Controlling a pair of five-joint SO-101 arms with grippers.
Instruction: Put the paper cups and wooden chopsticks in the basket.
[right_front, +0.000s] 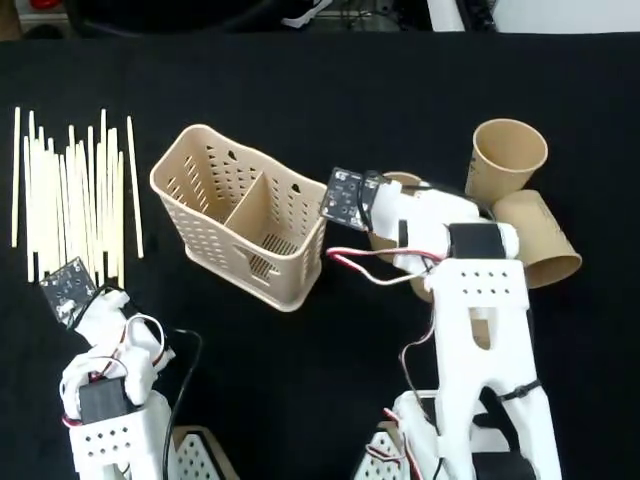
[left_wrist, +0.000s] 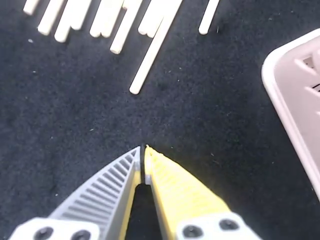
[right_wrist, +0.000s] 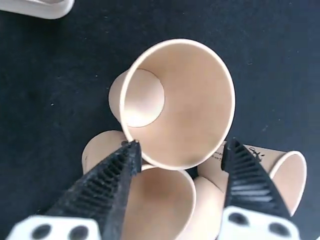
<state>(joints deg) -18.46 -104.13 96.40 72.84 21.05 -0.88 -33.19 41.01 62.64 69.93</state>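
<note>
Several wooden chopsticks (right_front: 75, 195) lie side by side at the table's far left; their ends (left_wrist: 145, 60) show ahead of my left gripper (left_wrist: 144, 148), which is shut, holds nothing and hovers over bare cloth short of them. The beige two-compartment basket (right_front: 240, 215) stands mid-table. Right of it is a cluster of brown paper cups (right_front: 505, 155), with the right arm (right_front: 440, 230) above them. My right gripper (right_wrist: 181, 147) is open, its fingers on either side of the lower rim of a cup (right_wrist: 175, 100) whose mouth faces the camera. More cups (right_wrist: 160, 200) lie beneath.
The table is covered in black cloth. The basket's rim (left_wrist: 295, 100) lies close beside the left gripper, and its corner (right_wrist: 40, 6) is beyond the cups. Red and white cables (right_front: 370, 270) hang from the right arm near the basket's wall.
</note>
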